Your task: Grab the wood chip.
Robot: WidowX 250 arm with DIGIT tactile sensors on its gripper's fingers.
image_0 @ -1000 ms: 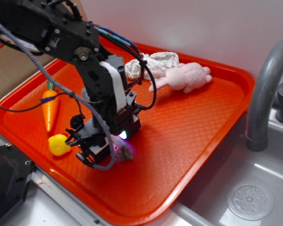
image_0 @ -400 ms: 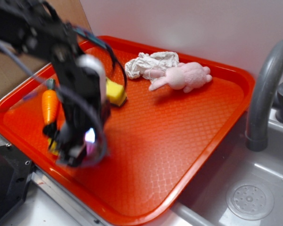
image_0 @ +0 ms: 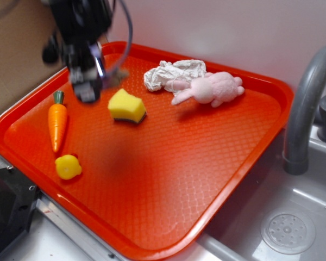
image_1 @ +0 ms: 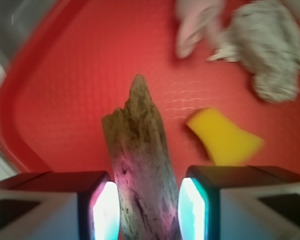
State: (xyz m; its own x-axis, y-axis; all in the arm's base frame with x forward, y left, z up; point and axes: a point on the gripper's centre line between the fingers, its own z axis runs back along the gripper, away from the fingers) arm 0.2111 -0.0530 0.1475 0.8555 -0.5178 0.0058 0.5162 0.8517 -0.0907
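My gripper [image_1: 146, 212] is shut on the wood chip [image_1: 140, 165], a rough grey-brown elongated chunk that sticks out forward between the two lit pads. In the exterior view the gripper [image_0: 92, 81] is blurred and held high over the tray's back left, with the wood chip [image_0: 115, 80] showing as a grey-brown smear at its tip. The chip is off the orange tray [image_0: 217, 157].
A yellow sponge [image_0: 126, 106] lies under the gripper, also in the wrist view [image_1: 225, 142]. An orange toy carrot [image_0: 57, 124] and a small yellow toy [image_0: 68, 166] lie at left. A crumpled cloth [image_0: 171, 73] and pink plush bunny [image_0: 214, 88] lie at the back. A sink and grey faucet [image_0: 307, 109] stand at right.
The gripper has risen from the tray's front left and swung up and back with the wood chip in it. The sponge, carrot and yellow toy are uncovered.
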